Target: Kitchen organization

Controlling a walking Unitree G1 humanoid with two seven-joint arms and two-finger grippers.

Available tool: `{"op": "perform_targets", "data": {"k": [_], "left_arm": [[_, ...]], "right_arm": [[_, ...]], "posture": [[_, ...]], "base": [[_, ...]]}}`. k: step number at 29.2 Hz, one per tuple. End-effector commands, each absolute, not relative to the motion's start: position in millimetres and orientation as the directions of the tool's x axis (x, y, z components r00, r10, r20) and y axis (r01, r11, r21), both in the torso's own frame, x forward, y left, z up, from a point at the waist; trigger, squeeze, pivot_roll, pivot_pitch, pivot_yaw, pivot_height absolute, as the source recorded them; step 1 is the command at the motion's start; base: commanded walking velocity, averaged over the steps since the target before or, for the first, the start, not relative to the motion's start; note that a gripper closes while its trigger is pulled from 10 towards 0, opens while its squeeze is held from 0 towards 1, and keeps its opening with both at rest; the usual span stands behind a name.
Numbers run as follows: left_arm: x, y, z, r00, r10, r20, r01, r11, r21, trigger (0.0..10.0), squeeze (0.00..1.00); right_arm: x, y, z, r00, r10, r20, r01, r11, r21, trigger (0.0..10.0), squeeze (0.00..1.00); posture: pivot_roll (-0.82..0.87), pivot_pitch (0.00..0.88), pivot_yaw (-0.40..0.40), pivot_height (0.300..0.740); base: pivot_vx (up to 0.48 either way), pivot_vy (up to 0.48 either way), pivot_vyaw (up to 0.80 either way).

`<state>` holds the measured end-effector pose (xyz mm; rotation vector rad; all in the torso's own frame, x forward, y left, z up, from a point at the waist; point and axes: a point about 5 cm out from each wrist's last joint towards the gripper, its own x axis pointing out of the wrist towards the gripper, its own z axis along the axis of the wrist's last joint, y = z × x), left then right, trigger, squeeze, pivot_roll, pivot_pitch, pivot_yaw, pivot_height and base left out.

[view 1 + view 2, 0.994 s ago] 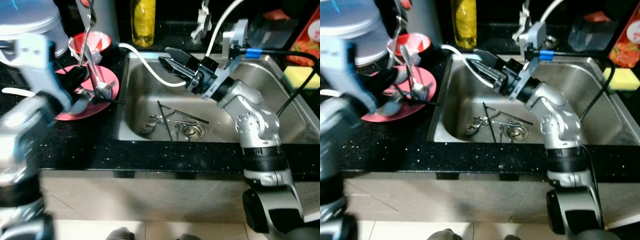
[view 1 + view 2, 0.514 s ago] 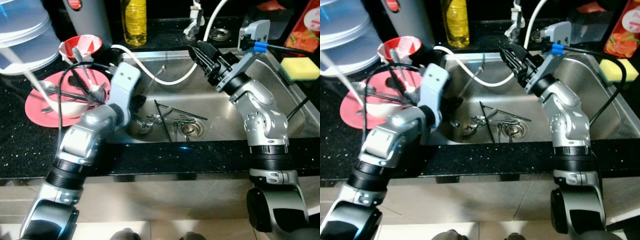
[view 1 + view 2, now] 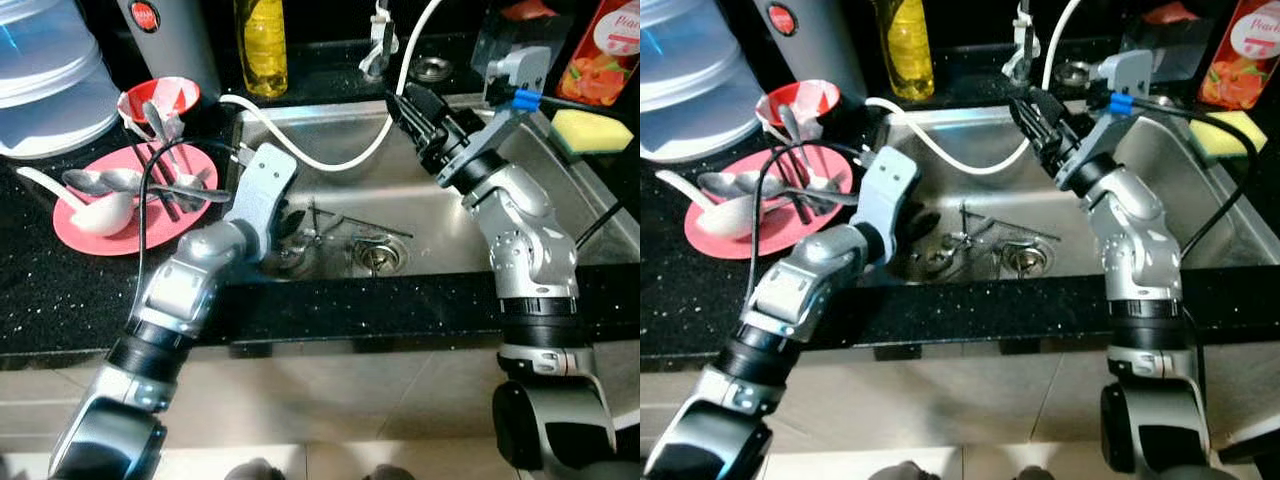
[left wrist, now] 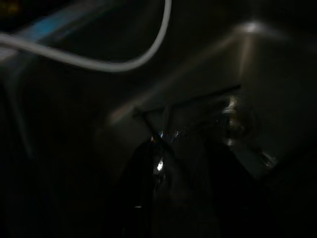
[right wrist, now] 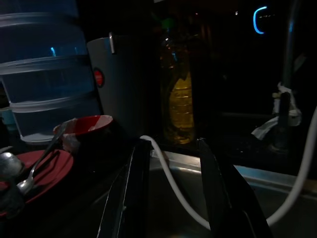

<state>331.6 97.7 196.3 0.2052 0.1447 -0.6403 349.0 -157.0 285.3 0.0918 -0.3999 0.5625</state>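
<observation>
Kitchen, black speckled table [image 3: 60,290] with a steel sink [image 3: 590,215] set into it, pale floor tiles below the front edge. Left of the sink, on the table: pink plate [image 3: 75,225] carrying several spoons [image 3: 100,182] and dark utensils laid across it; a red bowl [image 3: 160,97] with cutlery leaning against it sits just behind the plate. Toward the back edge: stacked clear containers [image 3: 45,75] at the back-left corner, a grey canister [image 3: 170,35], a yellow bottle [image 3: 262,45] behind the sink rim. Yellow sponge [image 3: 592,128] on the table at the sink's right side, a red carton [image 3: 605,50] behind it. White hose [image 3: 330,160] loops from the table's left part across the sink's back rim and up by the tap. Loose cutlery [image 3: 320,230] lies on the sink floor near the drain [image 3: 375,255], mixed dark sticks and silver pieces, hard to separate. Left gripper [image 3: 288,222] is down inside the sink at its left wall, just beside that cutlery; left wrist view is very dark, fingers show only as dim shapes, so openness cannot be told, nor any hold. Right gripper [image 3: 405,105] hangs above the sink's back rim near the hose; right wrist view shows its two fingers [image 5: 136,188] parted with nothing between them, aimed toward the bottle and canister.
</observation>
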Motion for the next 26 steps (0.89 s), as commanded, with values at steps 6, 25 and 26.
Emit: {"op": "perform_targets", "data": {"k": [6, 25, 26], "left_arm": [[322.0, 116.7, 239.9, 0.818, -0.574, -0.024, 0.566, 0.799, 0.203, 10.0, 0.0], [298.6, 218.0, 276.2, 0.999, -0.051, 0.012, 0.043, 0.93, 0.365, 10.0, 0.0], [290.6, 223.8, 281.4, 0.997, -0.071, 0.009, 0.06, 0.901, 0.429, 10.0, 0.0]], "right_arm": [[348.6, -152.7, 288.8, 0.759, 0.504, 0.411, -0.542, 0.84, -0.029, 10.0, 0.0], [348.8, -154.1, 287.5, 0.757, 0.512, 0.406, -0.547, 0.836, -0.036, 10.0, 0.0], [348.6, -154.1, 287.5, 0.756, 0.512, 0.407, -0.547, 0.836, -0.035, 10.0, 0.0]], "posture": [[0.01, 0.042, 0.094, 0.74], [0.04, 0.053, 0.093, 0.74], [0.05, 0.055, 0.092, 0.74]], "base": [[0.0, 0.0, 0.0], [0.0, 0.0, 0.0], [0.0, 0.0, 0.0]]}}
